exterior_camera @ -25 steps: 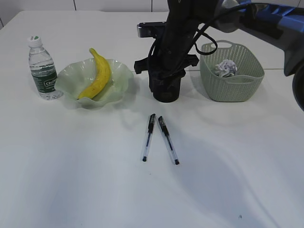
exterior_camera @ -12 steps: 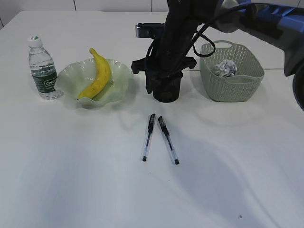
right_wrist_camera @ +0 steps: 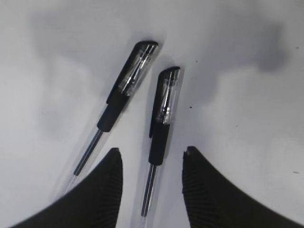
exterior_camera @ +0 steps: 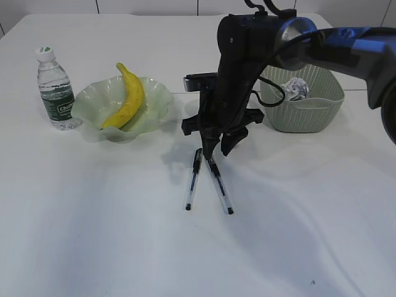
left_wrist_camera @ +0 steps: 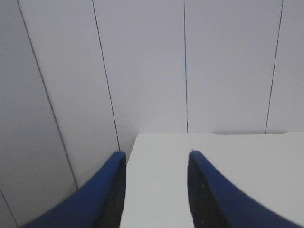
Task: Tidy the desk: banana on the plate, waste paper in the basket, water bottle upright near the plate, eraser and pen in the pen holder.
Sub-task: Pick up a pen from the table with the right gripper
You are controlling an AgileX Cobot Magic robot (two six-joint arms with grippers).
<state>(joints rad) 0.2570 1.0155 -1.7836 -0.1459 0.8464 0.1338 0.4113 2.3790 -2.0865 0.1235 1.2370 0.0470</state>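
Finding the left-hand pen [exterior_camera: 193, 179] and the right-hand pen [exterior_camera: 219, 185] lying flat on the white bench [exterior_camera: 93, 235], near its middle. Lying with dark caps close together at the far end and tips spreading apart toward the near edge, not touching each other.

Hovering just above the cap ends with the right gripper [exterior_camera: 218, 153], black arm coming down steeply from the upper right. Standing with jaws partly apart and pointing down, gripping nothing.

Showing up closer in the right wrist view: one pen [right_wrist_camera: 162, 107] running down into the gap of the right gripper [right_wrist_camera: 151, 152], clear of both jaws. Leaving the second pen [right_wrist_camera: 124, 92] slanting off toward the left jaw's outer side.

Moving outward to the left: resting the banana [exterior_camera: 129, 99] in the pale green plate [exterior_camera: 154, 99], dark tip toward the back. Standing the water bottle [exterior_camera: 55, 93] upright just beside the plate's left rim, white cap on.

Moving outward to the right: sitting behind the arm, the sage-green basket [exterior_camera: 331, 99], holding a ball of waste paper [exterior_camera: 294, 88].

Holding the left gripper [left_wrist_camera: 156, 153] well away from all this, over a bench edge and facing a panelled wall. Keeping blue jaws moderately apart, nothing between them.
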